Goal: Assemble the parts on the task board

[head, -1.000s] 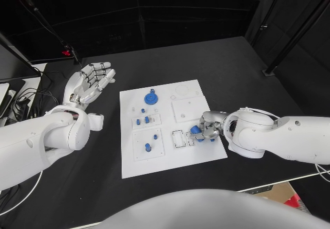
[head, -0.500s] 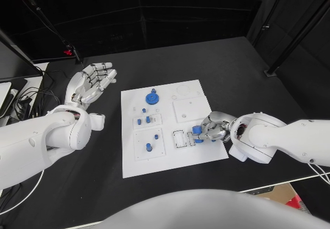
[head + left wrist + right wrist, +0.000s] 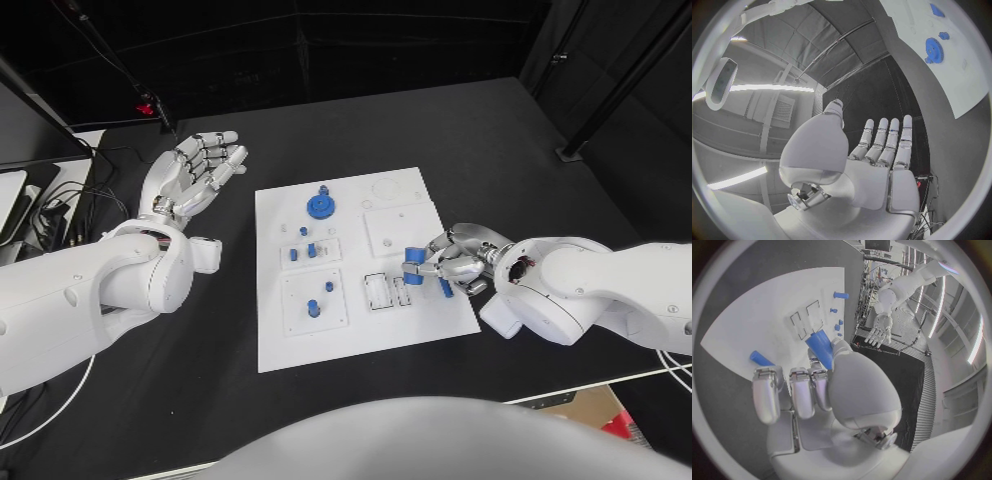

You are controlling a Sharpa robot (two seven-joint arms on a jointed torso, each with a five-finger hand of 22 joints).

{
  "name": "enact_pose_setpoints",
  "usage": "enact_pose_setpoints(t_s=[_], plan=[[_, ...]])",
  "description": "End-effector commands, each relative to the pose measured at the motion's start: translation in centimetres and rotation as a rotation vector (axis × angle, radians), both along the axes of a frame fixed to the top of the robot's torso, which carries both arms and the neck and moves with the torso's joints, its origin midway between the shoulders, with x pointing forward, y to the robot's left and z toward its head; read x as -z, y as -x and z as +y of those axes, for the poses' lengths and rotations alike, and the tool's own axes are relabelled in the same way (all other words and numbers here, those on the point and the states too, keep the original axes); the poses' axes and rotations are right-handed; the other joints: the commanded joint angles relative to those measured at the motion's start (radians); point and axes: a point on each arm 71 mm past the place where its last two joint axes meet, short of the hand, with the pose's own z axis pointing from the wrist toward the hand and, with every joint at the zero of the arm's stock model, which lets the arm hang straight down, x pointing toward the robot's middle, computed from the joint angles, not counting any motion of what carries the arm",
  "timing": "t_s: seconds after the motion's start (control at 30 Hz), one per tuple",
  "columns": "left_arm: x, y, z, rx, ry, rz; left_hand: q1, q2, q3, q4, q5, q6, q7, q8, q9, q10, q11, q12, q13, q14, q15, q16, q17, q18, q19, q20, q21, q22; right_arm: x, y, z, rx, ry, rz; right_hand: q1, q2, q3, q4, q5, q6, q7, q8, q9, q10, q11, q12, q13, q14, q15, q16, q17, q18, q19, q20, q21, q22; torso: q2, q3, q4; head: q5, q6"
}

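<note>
The matte black tabletop (image 3: 476, 140) fills the scene, ringed by black curtained walls with a dark stand pole at 2 o'clock. At 10 o'clock the white left hand (image 3: 192, 172) is raised over the bare surface, palm up, fingers spread and holding nothing; the left wrist view shows the same flat, splayed fingers (image 3: 889, 142). In the centre lies the flat white rectangular task board (image 3: 356, 262), its long side running from 12 to 6 o'clock. A round blue gear-shaped part (image 3: 317, 206) sits near its 12 o'clock end, small blue pegs (image 3: 300, 250) stand in the middle-left panels, and another blue part (image 3: 312, 309) rests in the lower-left panel. At the board's 3 o'clock edge the silver right hand (image 3: 459, 262) pinches a blue block-shaped part (image 3: 414, 262) just above the board; a loose blue bar (image 3: 761, 358) lies beside its fingers.
</note>
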Motion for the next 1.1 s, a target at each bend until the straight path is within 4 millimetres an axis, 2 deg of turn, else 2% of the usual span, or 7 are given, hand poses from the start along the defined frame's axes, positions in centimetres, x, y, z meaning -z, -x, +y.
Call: enact_pose_setpoints(t_s=[0.03, 0.23, 0.37, 0.77, 1.1], plan=[[-0.8, 0.2, -0.2, 0.028, 0.032, -0.098, -0.001, 0.012, -0.007, 0.0, 0.006, -0.007, 0.152, 0.004, -0.001, -0.005, -0.001, 0.004, -0.001, 0.004, -0.002, 0.005, -0.001, -0.008, 0.003, 0.003, 0.007, -0.001, -0.1, -0.1, 0.5, -0.011, -0.037, 0.0, -0.019, 0.01, 0.022, -0.009, -0.01, 0.061, -0.046, -0.012, -0.005, 0.104, -0.008, 0.003, 0.263, 0.106, -0.007, 0.005, 0.264, -0.015, 0.102, -0.002, 0.003, 0.263, 0.002, 0.0005, 0.0018, 0.003, 0.0], [-0.8, 0.2, -0.3, 0.028, 0.031, -0.098, -0.001, 0.012, -0.007, 0.0, 0.006, -0.007, 0.152, 0.004, -0.001, -0.005, -0.001, 0.004, -0.001, 0.004, -0.002, 0.005, -0.001, -0.008, 0.003, 0.003, 0.007, -0.001, 0.2, -0.1, 1.5, -0.126, 0.045, 0.026, -0.088, 0.023, -0.008, 0.006, -0.035, 0.085, -0.046, -0.043, -0.014, 0.104, -0.008, 0.003, 0.263, 0.106, -0.007, 0.005, 0.264, -0.015, 0.102, -0.002, 0.003, 0.263, 0.001, -0.0011, 0.0003, 0.01, 0.0], [-0.8, 0.1, -0.4, 0.029, 0.031, -0.097, -0.001, 0.012, -0.007, 0.0, 0.006, -0.007, 0.152, 0.004, -0.001, -0.005, -0.001, 0.004, -0.001, 0.004, -0.002, 0.005, -0.001, -0.008, 0.003, 0.003, 0.007, -0.001, 0.5, -0.2, 2.3, -0.205, 0.124, 0.028, -0.137, 0.04, -0.033, 0.006, -0.058, 0.111, -0.051, -0.057, -0.016, 0.104, -0.012, 0.003, 0.263, 0.106, -0.01, 0.005, 0.264, -0.015, 0.102, -0.004, 0.003, 0.263, 0.001, -0.0004, 0.0, 0.015, 0.0], [-0.7, 0.1, -0.3, 0.027, 0.03, -0.094, -0.001, 0.012, -0.007, 0.0, 0.006, -0.007, 0.152, 0.004, -0.001, -0.005, -0.001, 0.004, -0.001, 0.004, -0.002, 0.005, -0.001, -0.008, 0.003, 0.003, 0.007, -0.001, 0.4, -1.1, 3.4, -0.288, 0.309, -0.076, -0.142, 0.044, -0.051, 0.005, -0.068, 0.146, -0.063, -0.062, -0.012, 0.104, -0.022, 0.003, 0.263, 0.106, -0.016, 0.005, 0.264, -0.015, 0.102, -0.009, 0.003, 0.263, 0.001, 0.0008, -0.0006, 0.021, 0.0], [-0.7, 0.1, -0.4, 0.028, 0.03, -0.094, -0.001, 0.013, -0.007, 0.0, 0.006, -0.007, 0.152, 0.005, -0.002, -0.005, -0.001, 0.005, -0.002, 0.004, -0.002, 0.006, -0.002, -0.008, 0.003, 0.003, 0.007, -0.002, 0.6, -1.6, 4.2, -0.299, 0.348, -0.1, -0.142, 0.046, -0.053, 0.005, -0.069, 0.152, -0.065, -0.062, -0.011, 0.104, -0.024, 0.003, 0.263, 0.106, -0.017, 0.005, 0.264, -0.015, 0.102, -0.01, 0.003, 0.263, 0.001, 0.0009, -0.001, 0.021, 0.0]])
